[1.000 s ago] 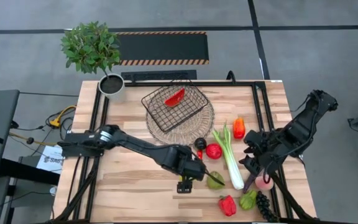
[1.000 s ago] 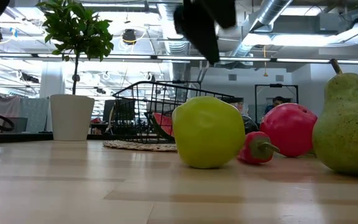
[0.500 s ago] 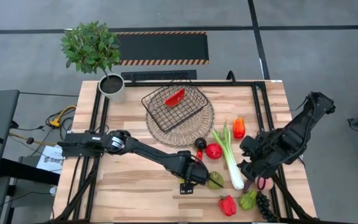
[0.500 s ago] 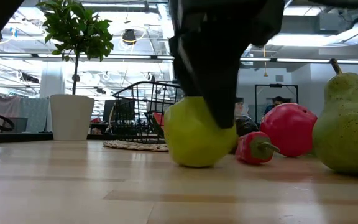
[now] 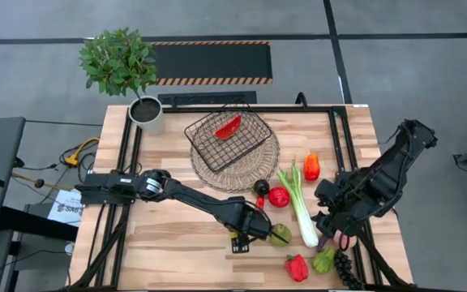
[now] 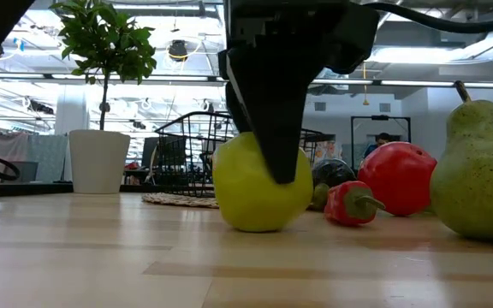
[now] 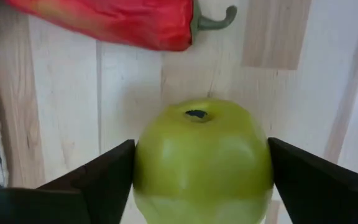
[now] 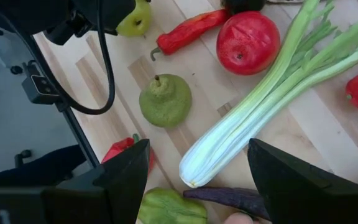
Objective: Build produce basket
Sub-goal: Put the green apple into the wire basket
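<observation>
Apple (image 7: 202, 158), green, is flanked on the table (image 5: 177, 235) by the left gripper's (image 7: 202, 168) spread fingers; right gripper (image 8: 197, 186) is spread too.

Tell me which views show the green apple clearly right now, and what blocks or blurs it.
Left wrist view: green apple sharp, evenly lit, between the left hand fingers. Low view: dark finger crosses its front, backlit by ceiling lights. High view: tiny, partly under the hand.

Dark tool (image 6: 268, 128) down over a green apple (image 6: 255, 192) on wood.
</observation>
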Robot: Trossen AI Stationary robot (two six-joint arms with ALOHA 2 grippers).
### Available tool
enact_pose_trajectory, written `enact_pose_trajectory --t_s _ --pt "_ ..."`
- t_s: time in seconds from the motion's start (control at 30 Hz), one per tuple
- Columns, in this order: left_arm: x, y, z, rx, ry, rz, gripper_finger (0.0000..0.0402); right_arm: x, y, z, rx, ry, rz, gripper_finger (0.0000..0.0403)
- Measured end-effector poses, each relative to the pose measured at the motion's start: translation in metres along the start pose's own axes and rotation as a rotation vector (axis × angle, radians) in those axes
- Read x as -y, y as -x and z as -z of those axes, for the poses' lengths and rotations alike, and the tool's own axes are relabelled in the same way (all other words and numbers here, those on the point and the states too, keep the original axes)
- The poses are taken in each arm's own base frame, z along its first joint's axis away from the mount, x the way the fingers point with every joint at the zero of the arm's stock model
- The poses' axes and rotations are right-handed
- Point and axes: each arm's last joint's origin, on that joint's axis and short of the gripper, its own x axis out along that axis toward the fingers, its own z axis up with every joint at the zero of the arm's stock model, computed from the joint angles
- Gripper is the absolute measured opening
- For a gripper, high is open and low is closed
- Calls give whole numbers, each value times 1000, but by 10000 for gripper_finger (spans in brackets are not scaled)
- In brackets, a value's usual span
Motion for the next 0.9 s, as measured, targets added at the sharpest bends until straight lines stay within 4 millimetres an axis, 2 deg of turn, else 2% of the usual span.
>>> enact_pose_trajectory --t_s 0.13,0.37,0.5,0.7,0.9 --pt "-1 0 1 -14 18 -8 277 0 0 0 0 -1 0 291" --pt "0 0 2 -19 52 -1 288 0 0 0 1 -1 0 291" --pt "0 8 1 -24 62 6 286 0 0 0 2 -2 0 291" --pt "-2 37 -4 44 79 -7 286 0 0 0 3 -4 -1 291" --pt "-12 69 -6 122 98 -91 287 -1 0 0 6 -6 -7 291"
